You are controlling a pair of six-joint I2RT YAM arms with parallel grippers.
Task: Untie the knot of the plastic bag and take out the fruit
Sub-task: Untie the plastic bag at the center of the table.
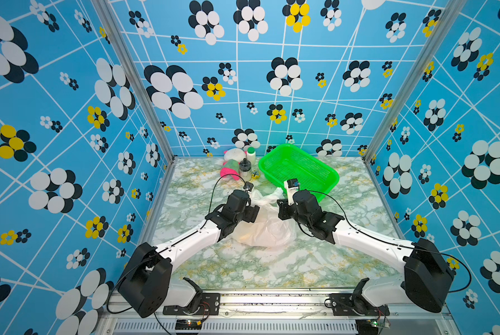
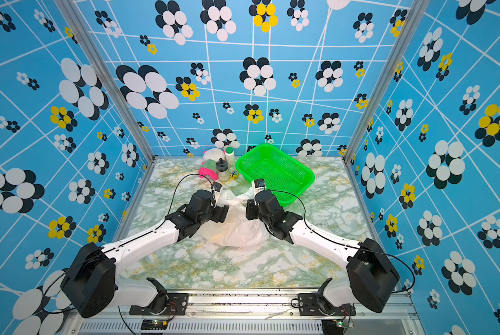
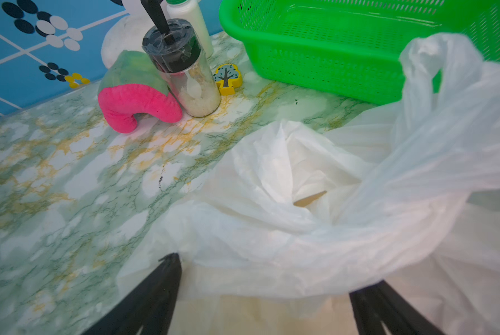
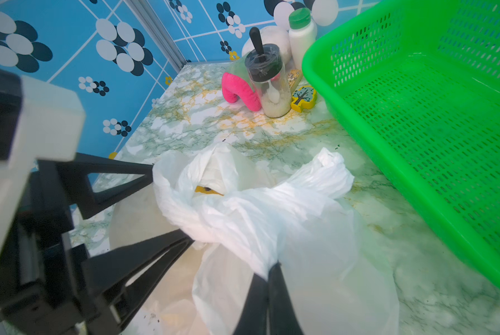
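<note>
1. Knot (image 4: pixel 234 224): a soft, bunched twist of thin film where the two handle loops cross, sitting on top of the plastic bag (image 1: pixel 267 229). You should expect it to stretch and tighten if yanked, so take hold of a loop just beside the lump and ease it out.
2. The bag lies mid-table (image 1: pixel 272 269) between both arms, just beside the green basket (image 1: pixel 298 168). It looks light, crinkly and slippery. Only the load inside will likely stop it lifting with your pull.
3. Of the fruit (image 4: pixel 206 190) you see only a yellow sliver through the mouth gap; how many there are cannot be told.
4. Your right gripper (image 4: pixel 269 272) is pinched tight on bag film right next to the knot. Your left gripper (image 3: pixel 266 275) has its fingers apart, straddling the film of the bag's top.
</note>
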